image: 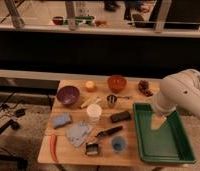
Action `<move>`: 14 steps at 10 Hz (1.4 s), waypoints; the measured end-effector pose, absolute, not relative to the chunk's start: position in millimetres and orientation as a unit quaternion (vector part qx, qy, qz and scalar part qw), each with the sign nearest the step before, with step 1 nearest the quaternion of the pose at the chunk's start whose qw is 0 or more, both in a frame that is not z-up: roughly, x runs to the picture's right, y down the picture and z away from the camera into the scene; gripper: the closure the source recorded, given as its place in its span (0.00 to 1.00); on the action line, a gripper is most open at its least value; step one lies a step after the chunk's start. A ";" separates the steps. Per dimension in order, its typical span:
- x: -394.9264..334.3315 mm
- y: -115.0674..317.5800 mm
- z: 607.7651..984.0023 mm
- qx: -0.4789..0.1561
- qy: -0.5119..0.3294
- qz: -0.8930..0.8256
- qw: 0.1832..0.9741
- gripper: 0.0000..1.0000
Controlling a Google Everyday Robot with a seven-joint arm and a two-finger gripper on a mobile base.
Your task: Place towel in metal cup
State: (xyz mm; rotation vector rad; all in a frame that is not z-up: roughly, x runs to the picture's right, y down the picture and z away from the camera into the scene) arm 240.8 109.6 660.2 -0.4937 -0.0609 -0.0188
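So your gripper (157, 122) is hanging high over the green tray (169, 145), which is taking up the right end of the bench (68, 152). It's sitting towards the tray's far half, with the big white arm (183, 92) curving down into it from the right. I honestly can't tell how the jaws are standing from here, and nothing is showing in them.

The towel (79, 134) is lying crumpled and flat on the wood, well apart from the gripper, over in the left half of the bench and closer to the near edge than the far one. A blue pad (62, 120) is sitting just beside it towards the left edge, and a red pepper (54, 145) is lying near the near-left corner.

The metal cup (111, 101) is standing upright around the middle of the bench, on the far side of the towel. A white cup (94, 113) is standing just beside it, between it and the towel.

Along the far edge you're looking at a purple bowl (68, 95) by the far-left corner, then a small orange fruit (90, 86), then an orange bowl (116, 82). A black block (120, 117) is lying near the tray's left rim, a brush (109, 133) is lying just right of the towel, and a blue cup (118, 144) is standing by the near edge.
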 end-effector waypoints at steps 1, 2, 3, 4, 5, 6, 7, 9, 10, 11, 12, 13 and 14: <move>216.7 106.7 657.5 -0.237 -0.046 -0.025 0.970 0.20; 216.3 106.4 657.5 -0.236 -0.046 -0.026 0.970 0.20; 218.9 106.5 657.0 -0.235 -0.043 -0.025 0.971 0.20; 217.4 106.8 657.3 -0.236 -0.045 -0.025 0.970 0.20; 216.3 106.4 657.7 -0.236 -0.045 -0.025 0.970 0.20; 217.3 106.2 657.6 -0.235 -0.044 -0.025 0.971 0.20; 218.0 106.7 657.4 -0.235 -0.044 -0.024 0.971 0.20; 213.7 108.4 654.0 -0.237 -0.059 -0.025 0.970 0.20; 208.9 110.7 648.6 -0.236 -0.074 -0.025 0.969 0.20; 192.0 112.2 642.4 -0.234 -0.094 -0.031 0.967 0.20; 172.0 113.9 637.4 -0.233 -0.111 -0.038 0.965 0.20; 153.5 115.0 633.2 -0.232 -0.124 -0.042 0.964 0.20; 129.0 115.9 628.0 -0.230 -0.140 -0.048 0.962 0.20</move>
